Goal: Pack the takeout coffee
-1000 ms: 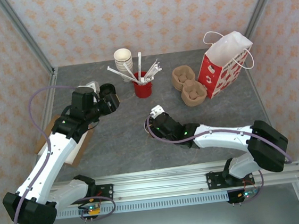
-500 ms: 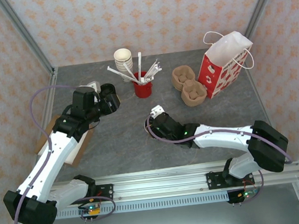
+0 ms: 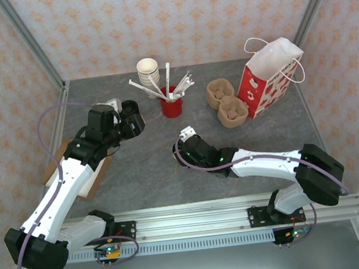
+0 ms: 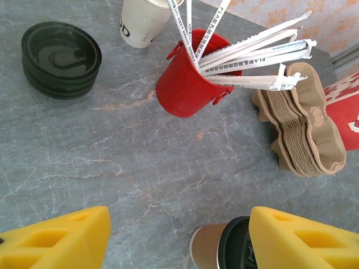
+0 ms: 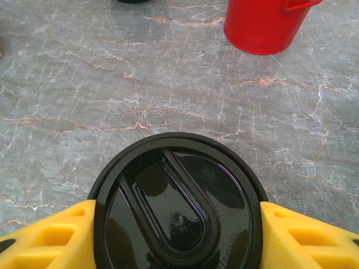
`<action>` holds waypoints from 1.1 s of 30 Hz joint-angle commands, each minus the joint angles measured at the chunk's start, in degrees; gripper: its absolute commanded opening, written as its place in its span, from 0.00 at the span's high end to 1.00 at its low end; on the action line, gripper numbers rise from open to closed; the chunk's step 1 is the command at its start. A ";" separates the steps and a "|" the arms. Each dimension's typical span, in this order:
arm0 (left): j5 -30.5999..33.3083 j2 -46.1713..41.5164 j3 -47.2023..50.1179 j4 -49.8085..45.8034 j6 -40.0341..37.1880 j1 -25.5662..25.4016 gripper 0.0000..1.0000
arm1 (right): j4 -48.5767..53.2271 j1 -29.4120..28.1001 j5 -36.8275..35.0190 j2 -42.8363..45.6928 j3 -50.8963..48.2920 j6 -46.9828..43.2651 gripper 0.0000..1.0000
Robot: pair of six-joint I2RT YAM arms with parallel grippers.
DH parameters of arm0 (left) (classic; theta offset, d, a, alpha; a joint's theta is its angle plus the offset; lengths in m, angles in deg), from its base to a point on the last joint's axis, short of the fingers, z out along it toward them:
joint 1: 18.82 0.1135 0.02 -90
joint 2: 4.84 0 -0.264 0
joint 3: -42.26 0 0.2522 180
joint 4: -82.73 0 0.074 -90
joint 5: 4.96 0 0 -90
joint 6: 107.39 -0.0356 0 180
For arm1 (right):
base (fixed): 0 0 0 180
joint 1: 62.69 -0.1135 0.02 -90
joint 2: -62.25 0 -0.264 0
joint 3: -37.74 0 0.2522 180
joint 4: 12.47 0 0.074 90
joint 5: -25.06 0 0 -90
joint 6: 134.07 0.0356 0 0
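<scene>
The takeout coffee [image 5: 176, 207] fills the lower half of the right wrist view, its round black lid facing the camera. My right gripper [image 5: 176, 244] is shut on it, a yellow finger pressed against each side of the lid. From above, that gripper [image 3: 184, 145] sits at the table's middle and covers the cup. The left wrist view catches the cup's brown side and lid edge [image 4: 216, 246] at the bottom, partly behind a yellow finger. My left gripper [image 4: 179, 241] hangs open over bare table with nothing between its fingers; the top view places the left gripper [image 3: 133, 123] at the left.
A red bucket of wrapped straws [image 3: 171, 103] stands at the back, with stacked cream cups [image 3: 148, 70] behind it. Brown pulp carriers [image 3: 226, 104] and a red-and-white paper bag [image 3: 270, 77] are at the back right. Loose black lids [image 4: 60, 59] lie left. Cardboard [image 3: 97, 172] lies under the left arm.
The right gripper has crept slightly to the left with the cup. The left arm has hardly moved.
</scene>
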 commanded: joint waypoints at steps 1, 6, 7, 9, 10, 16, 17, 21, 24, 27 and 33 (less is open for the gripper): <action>-0.07 -0.32 0.73 -0.07 -1.31 -0.13 0.33 | 2.01 -0.25 -0.66 -1.25 0.62 0.79 0.41; 0.11 -0.54 0.93 -0.29 -1.57 -0.11 0.33 | 2.57 -0.28 -1.62 -1.46 -1.28 1.44 0.41; 0.11 -0.50 0.95 -0.29 -1.59 -0.14 0.33 | 2.78 -0.28 -1.52 -1.63 -1.41 1.66 0.41; 0.18 -0.45 1.11 -0.29 -1.57 -0.15 0.33 | 3.53 -0.28 -1.71 -1.90 -1.73 2.04 0.41; 0.13 -0.46 1.19 -0.29 -1.57 -0.11 0.33 | 3.96 -0.28 -1.82 -2.00 -1.83 2.34 0.41; 0.23 -0.54 1.63 -0.29 -1.75 -0.13 0.33 | 7.56 -0.36 -1.98 -2.40 -1.75 4.15 0.40; 0.25 -0.54 1.69 -0.32 -1.75 -0.14 0.33 | 8.37 -0.52 -2.18 -2.68 -1.65 4.44 0.40; 0.27 -0.41 1.91 -0.21 -1.90 -0.13 0.33 | 11.47 -0.89 -3.19 -3.81 -1.49 5.13 0.40; 0.34 -0.30 2.13 -0.20 -1.92 -0.14 0.33 | 12.79 -0.98 -3.77 -4.00 -1.87 5.95 0.41; -0.11 -0.10 2.57 -0.11 -1.66 -0.15 0.33 | 13.68 -1.31 -4.17 -4.74 -2.87 7.92 0.42; -0.47 -0.94 4.65 0.33 -0.89 -0.14 0.33 | 15.86 -5.71 -8.46 -10.11 -4.61 12.84 0.44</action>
